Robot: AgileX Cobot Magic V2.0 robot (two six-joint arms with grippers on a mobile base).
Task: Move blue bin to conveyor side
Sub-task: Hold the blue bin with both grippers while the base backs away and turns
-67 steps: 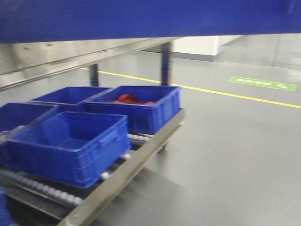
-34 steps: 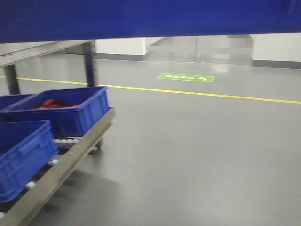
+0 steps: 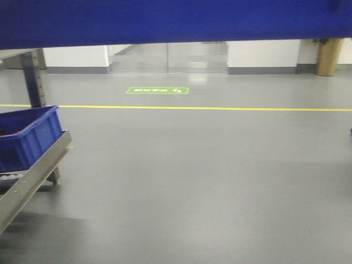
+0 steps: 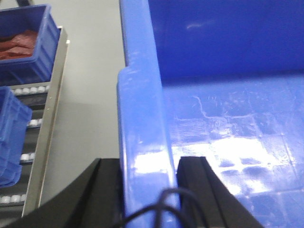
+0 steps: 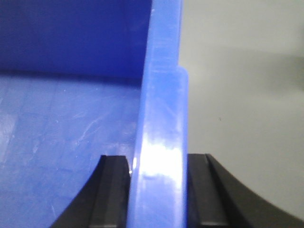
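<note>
Where the left gripper (image 4: pixel 149 190) meets the blue bin (image 4: pixel 142 118), its black jaws sit one outside and one inside the thick left rim, clamped onto it. A thin dark cable (image 4: pixel 159 211) loops across the rim just there. On the bin's opposite wall the right gripper (image 5: pixel 159 190) does likewise, jaws closed on the rim. Between the two walls lies the bin's glossy, scuffed bottom. The bin is held up between the two arms, and grey floor (image 5: pixel 237 95) shows below its right wall. Left of the bin stands a roller rack (image 4: pixel 50 109) with a steel edge rail. The rack carries a nearer crate (image 4: pixel 12 137) and, beyond that, a farther crate (image 4: pixel 21 42) with something red inside. In the front view the bin's wall crosses the whole top of the picture. Far beyond the bin a yellow line (image 3: pixel 220 108) runs across the floor, then a green floor sign (image 3: pixel 157 90), then a white wall (image 3: pixel 264 53).
</note>
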